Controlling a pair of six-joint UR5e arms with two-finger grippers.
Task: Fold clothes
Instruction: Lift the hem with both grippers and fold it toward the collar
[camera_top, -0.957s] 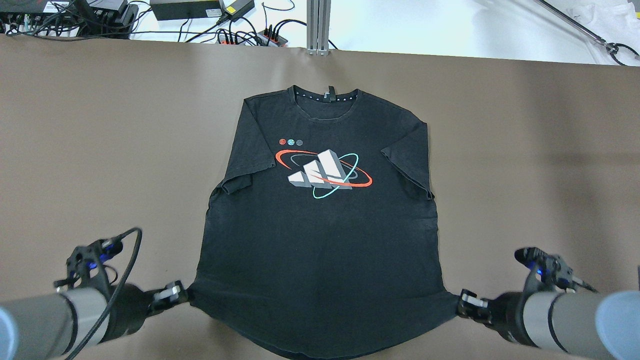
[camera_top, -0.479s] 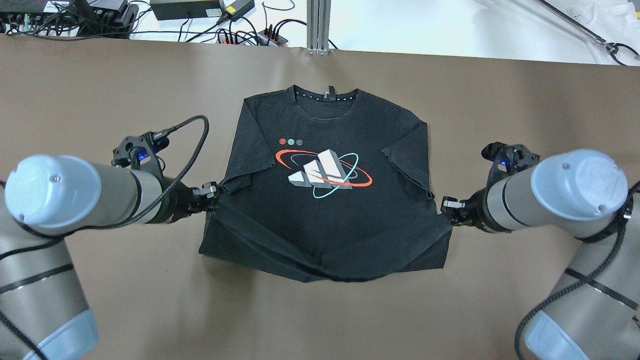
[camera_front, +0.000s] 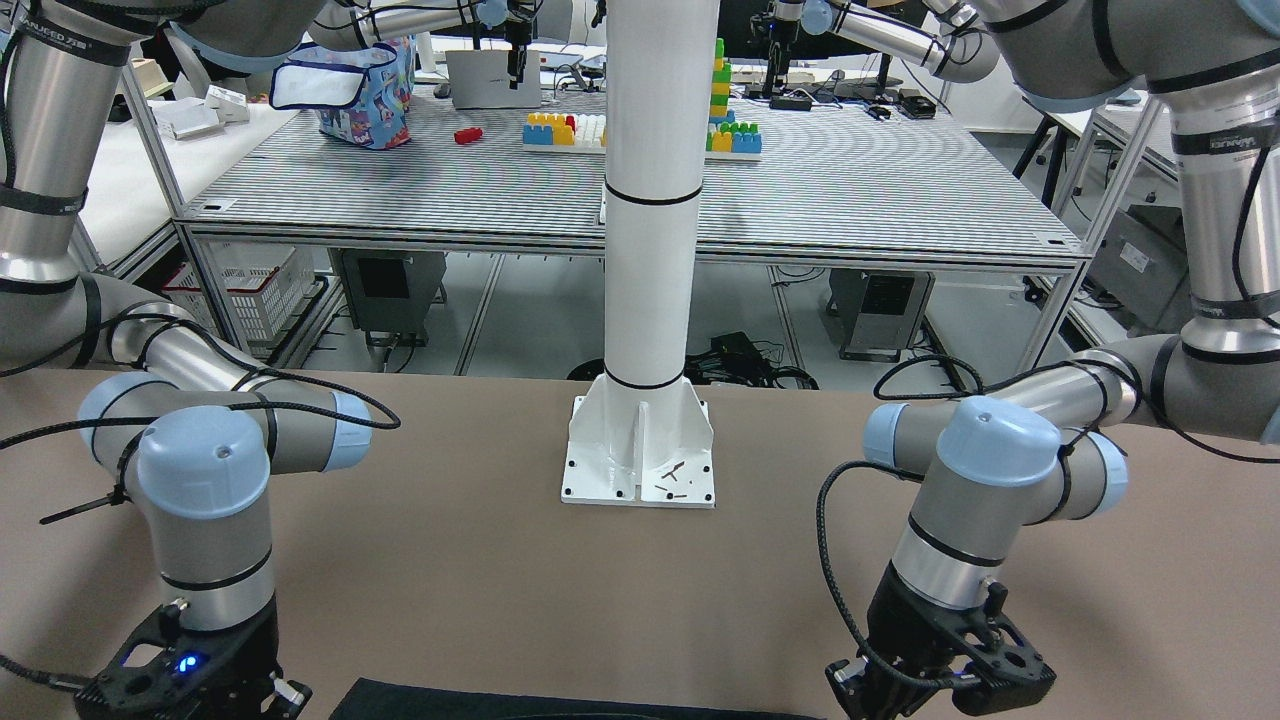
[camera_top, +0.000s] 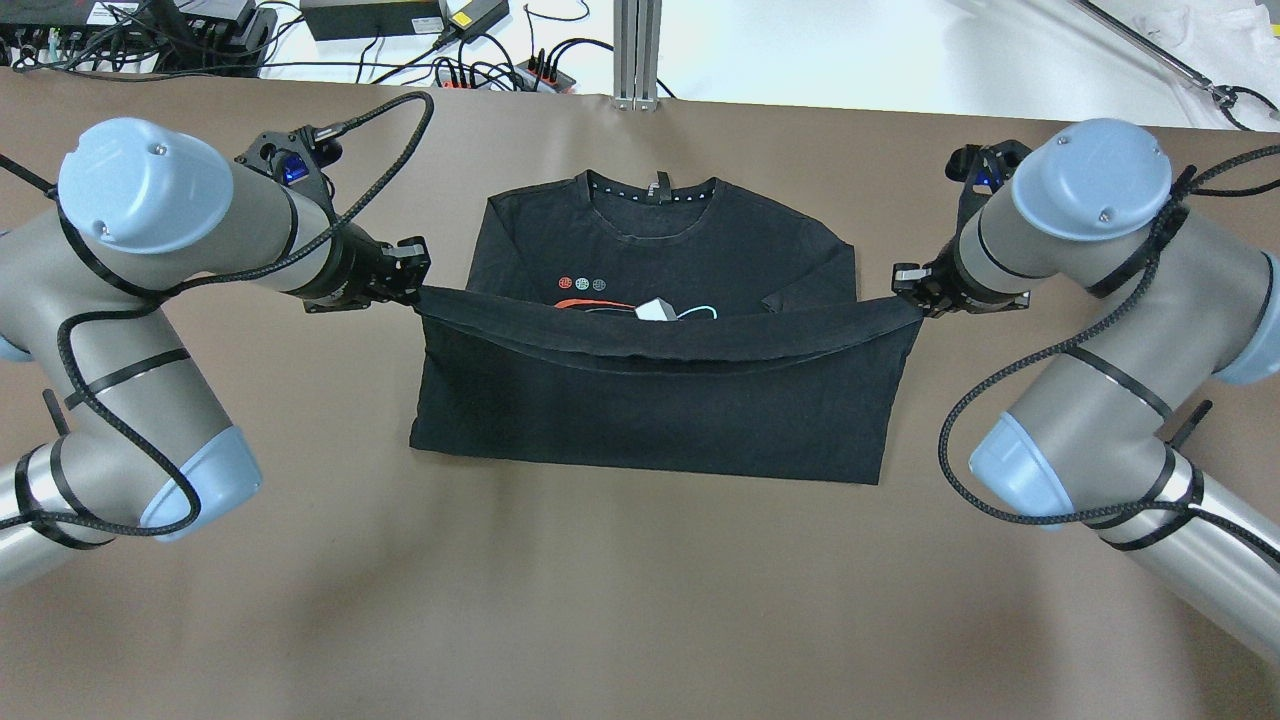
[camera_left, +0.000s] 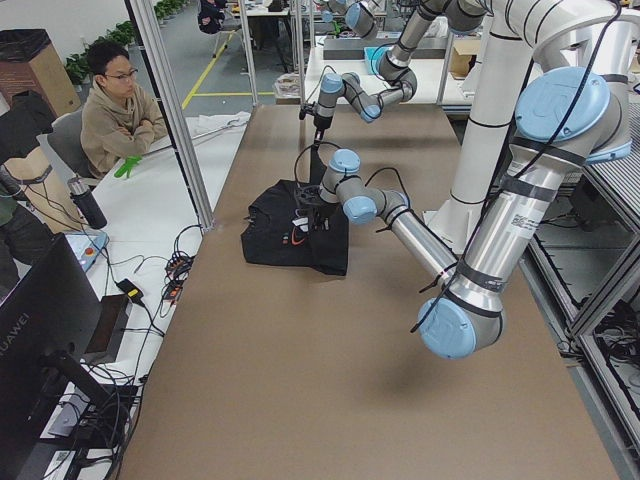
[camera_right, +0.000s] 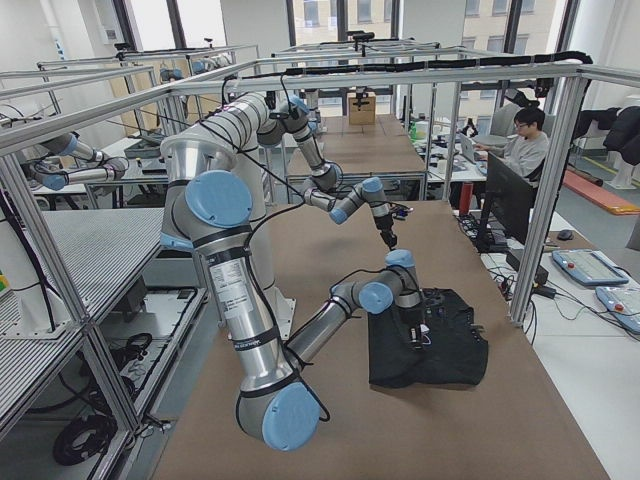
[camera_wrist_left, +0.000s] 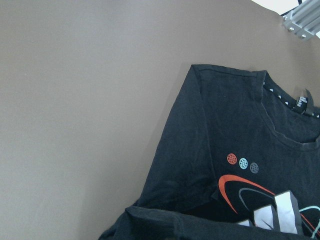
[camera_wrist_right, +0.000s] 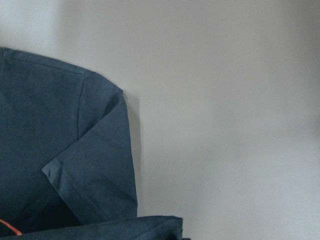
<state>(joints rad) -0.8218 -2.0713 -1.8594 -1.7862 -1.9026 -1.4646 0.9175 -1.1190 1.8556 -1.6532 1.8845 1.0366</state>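
Left pincer (camera_top: 413, 284) and right pincer (camera_top: 903, 289), each clamped on a corner of the shirt's (camera_top: 650, 420) hem (camera_top: 650, 352) above the bench (camera_top: 640, 600), should advance and descend, laying it just short of the collar (camera_top: 625, 190).

Monitor (camera_left: 35, 325): "HUAWEI" on its back, lower left of the exterior left view.
Black shirt (camera_top: 650, 420): printed three-bar emblem with rings, no legible lettering.

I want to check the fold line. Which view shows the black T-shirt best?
Overhead exterior: the whole T-shirt shows, its hem held between the left gripper and right gripper. Side views show it small, wrist views only parts, front-facing just an edge.
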